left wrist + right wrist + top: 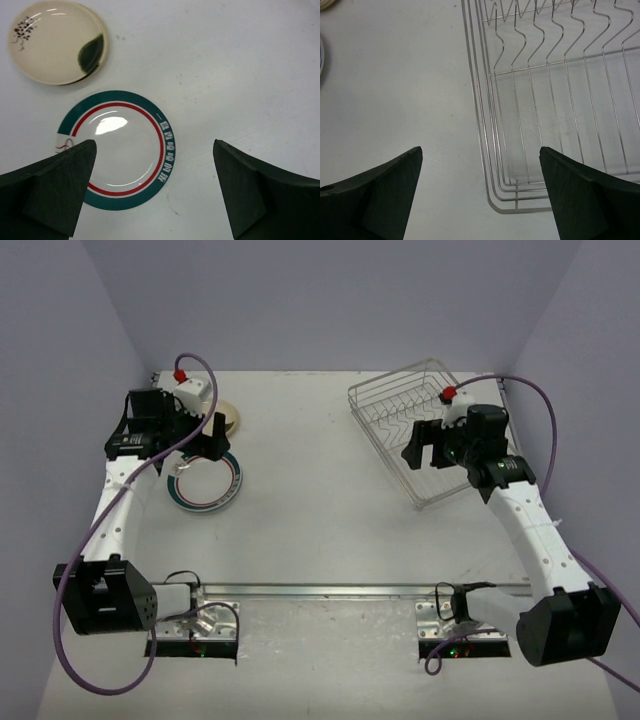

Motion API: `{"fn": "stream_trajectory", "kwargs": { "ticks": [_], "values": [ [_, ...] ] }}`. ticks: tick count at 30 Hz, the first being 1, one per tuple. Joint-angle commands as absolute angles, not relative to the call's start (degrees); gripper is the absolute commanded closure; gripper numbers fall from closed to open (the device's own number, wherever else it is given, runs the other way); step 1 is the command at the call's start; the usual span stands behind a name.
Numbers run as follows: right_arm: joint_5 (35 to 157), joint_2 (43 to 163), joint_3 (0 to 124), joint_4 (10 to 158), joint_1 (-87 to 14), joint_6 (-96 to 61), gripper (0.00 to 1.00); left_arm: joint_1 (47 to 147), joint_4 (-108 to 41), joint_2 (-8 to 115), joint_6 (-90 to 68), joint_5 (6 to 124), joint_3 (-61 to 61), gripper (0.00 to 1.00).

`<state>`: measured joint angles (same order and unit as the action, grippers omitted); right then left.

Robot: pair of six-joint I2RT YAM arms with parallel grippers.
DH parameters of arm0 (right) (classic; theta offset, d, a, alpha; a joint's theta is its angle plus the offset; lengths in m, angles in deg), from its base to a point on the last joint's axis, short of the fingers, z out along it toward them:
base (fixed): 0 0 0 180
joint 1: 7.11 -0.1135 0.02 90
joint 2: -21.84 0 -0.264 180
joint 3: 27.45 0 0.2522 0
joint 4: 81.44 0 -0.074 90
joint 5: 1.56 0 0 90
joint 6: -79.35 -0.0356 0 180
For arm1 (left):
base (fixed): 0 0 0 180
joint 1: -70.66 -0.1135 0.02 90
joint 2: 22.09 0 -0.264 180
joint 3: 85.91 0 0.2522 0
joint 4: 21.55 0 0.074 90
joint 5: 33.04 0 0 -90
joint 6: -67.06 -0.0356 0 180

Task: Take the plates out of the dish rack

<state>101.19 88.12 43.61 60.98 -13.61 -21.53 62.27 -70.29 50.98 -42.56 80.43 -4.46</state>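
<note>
- The plates were out of the rack (385,405) and lay flat on the table (320,530), at ten o'clock in the top view.
- The green plate (120,150) was round and white, with a green rim, a thin red ring and some white marks on the rim.
- The cream plate (57,40) was smaller and had a dark green patch and little dark specks. It sat just beside the green plate at eleven o'clock in the left wrist view, not touching it.
- Both plates looked hard, smooth and shiny, so they would likely be slippery and could break if dropped. The rim looked like the best place to pinch one.
- The rack was thin silver wire with wavy slots and raised sides. It sat at two o'clock in the top view, and I saw no plate in it.
- The left gripper (154,147) hung above the green plate with its jaws wide apart, holding nothing.
- The right gripper (481,150) hung over the rack's near corner, jaws also wide apart and empty.
- The table was plain, white and flat.
</note>
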Motion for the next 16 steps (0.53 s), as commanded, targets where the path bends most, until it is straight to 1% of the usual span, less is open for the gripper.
{"fn": "stream_trajectory", "kwargs": {
  "ticks": [1, 8, 11, 16],
  "values": [
    [99.42, 83.22, 36.62, 66.01, -13.35, -21.31, 0.01, 64.47, -66.60, 45.38, -39.00, 82.59, -8.81, 0.00],
    [92.50, 75.94, 27.86, 70.30, -13.35, -22.41, 0.01, 65.39, -62.31, 36.21, -39.41, 78.73, -15.29, 0.00],
    [91.43, 74.46, 26.54, 70.38, -13.35, -21.20, 0.01, 65.47, -61.30, 33.29, -39.90, 78.61, -17.60, 0.00],
    [91.08, 74.32, 27.00, 70.47, -13.35, -20.94, 0.01, 65.47, -61.07, 32.93, -39.19, 78.40, -17.13, 0.00]
  ]
}}
